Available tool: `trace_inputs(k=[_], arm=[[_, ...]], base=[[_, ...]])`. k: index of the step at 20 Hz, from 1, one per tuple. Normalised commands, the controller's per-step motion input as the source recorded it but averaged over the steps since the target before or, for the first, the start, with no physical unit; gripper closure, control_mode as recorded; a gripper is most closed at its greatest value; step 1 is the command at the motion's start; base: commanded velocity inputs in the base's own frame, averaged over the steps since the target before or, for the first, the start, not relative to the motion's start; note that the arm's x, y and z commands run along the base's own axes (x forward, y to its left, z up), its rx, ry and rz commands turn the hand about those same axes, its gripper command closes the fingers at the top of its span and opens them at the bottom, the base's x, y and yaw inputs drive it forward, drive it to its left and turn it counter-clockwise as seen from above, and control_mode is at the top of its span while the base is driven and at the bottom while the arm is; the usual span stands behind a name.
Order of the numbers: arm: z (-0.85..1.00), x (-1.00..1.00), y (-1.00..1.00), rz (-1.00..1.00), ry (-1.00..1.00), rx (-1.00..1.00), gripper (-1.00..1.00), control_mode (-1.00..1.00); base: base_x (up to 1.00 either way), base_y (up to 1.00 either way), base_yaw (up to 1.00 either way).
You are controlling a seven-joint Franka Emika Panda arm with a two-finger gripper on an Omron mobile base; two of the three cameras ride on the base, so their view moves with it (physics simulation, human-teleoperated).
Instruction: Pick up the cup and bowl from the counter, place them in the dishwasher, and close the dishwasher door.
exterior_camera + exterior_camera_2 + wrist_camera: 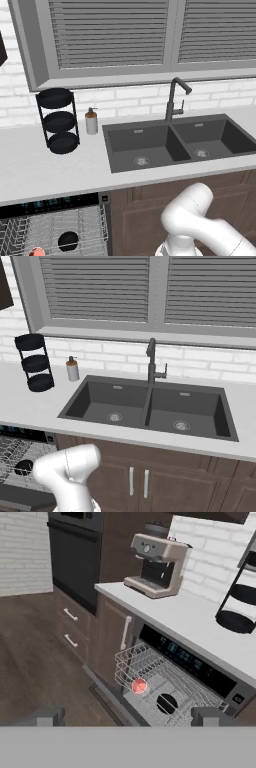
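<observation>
**Cup and bowl racked, dishwasher open**

My jaws (127,716) are spread wide, holding nothing, back from the pulled-out wire rack (165,687). In it sit the cup (139,686) and, just beside it, the bowl (166,703). Past the dishwasher (200,669) control strip runs the grey-white bench (30,167): tiered stand (58,121), soap bottle (91,121), dark double sink (175,142), then brick wall.

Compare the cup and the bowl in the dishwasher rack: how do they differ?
Colour: the cup shows red-coral with a pale rim, while the bowl is all black. Place: in the hand view the cup sits nearer the rack's outer corner, by the wooden cabinets, and the bowl lies further in along the rack, apart from the cup. Shared: both are small, round, and rest in the pulled-out wire rack of the dishwasher, which is open.
</observation>
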Motion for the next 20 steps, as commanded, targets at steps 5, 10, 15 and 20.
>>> trace_inputs(k=[5,10,15,20], arm=[[-0.02,-0.36,0.11,0.00,-0.15,-0.01,-1.00,-1.00],[-0.42,-0.02,-0.23,-0.03,-0.10,-0.04,-1.00,-1.00],[-0.77,0.05,-0.92,-0.18,-0.03,0.06,-1.00,-1.00],[-0.42,0.18,-0.81,-0.13,-0.03,0.02,-1.00,-1.00]], base=[[0.00,0.00,0.00],[0.00,0.00,0.00],[0.00,0.00,0.00],[0.00,0.00,0.00]])
